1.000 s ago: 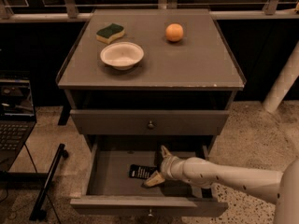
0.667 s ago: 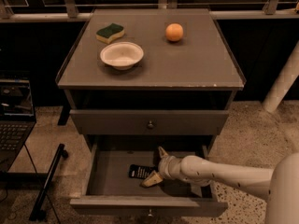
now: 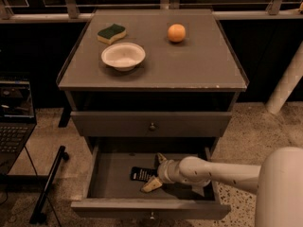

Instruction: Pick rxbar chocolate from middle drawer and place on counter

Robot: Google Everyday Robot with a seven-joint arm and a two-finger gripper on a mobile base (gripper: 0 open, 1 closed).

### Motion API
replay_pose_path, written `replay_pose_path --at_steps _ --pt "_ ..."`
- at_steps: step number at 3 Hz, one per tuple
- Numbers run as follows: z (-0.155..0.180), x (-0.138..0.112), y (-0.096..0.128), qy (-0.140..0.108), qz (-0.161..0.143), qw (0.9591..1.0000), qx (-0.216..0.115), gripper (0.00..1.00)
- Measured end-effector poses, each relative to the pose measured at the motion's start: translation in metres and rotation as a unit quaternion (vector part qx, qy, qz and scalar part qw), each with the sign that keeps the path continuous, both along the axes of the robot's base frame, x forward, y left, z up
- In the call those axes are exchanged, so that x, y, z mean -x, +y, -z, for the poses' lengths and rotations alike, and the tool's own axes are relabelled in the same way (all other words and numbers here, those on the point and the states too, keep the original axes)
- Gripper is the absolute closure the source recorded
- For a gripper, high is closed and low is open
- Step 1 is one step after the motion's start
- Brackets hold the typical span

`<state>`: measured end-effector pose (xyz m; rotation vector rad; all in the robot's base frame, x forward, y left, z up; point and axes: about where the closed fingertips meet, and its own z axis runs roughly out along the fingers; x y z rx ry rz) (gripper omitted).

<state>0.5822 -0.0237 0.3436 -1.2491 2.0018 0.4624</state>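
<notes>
The middle drawer [image 3: 110,181] is pulled open at the bottom of the cabinet. The rxbar chocolate [image 3: 140,174], a black wrapper with white print, lies flat on the drawer's grey floor near the middle. My gripper [image 3: 155,172] reaches into the drawer from the right on a white arm. Its two tan fingers are spread apart, one behind and one in front of the bar's right end. The bar still rests on the drawer floor. The counter [image 3: 199,65] is the cabinet's grey top above.
On the counter stand a white bowl [image 3: 123,56], a green-and-yellow sponge [image 3: 111,33] and an orange [image 3: 176,32]. A closed drawer front with a knob [image 3: 118,123] sits just above the open drawer. A laptop [image 3: 14,122] is at the left, a white post [image 3: 286,82] at the right.
My gripper has moved a little to the left inside the drawer, so its fingers now straddle the bar's right end. The bar has not moved.
</notes>
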Motion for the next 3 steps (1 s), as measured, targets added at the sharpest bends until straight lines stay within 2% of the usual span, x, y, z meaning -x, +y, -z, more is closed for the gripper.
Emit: replay_pose_path --at_steps 1,2,3 --pt "0.0107 0.0036 0.0025 0.015 -0.003 0.9999 0.007 0.0" --pt "0.0114 0.0038 0.0027 0.016 -0.004 0.9998 0.008 0.17" --pt "0.0114 0.0038 0.0027 0.016 -0.004 0.9998 0.008 0.41"
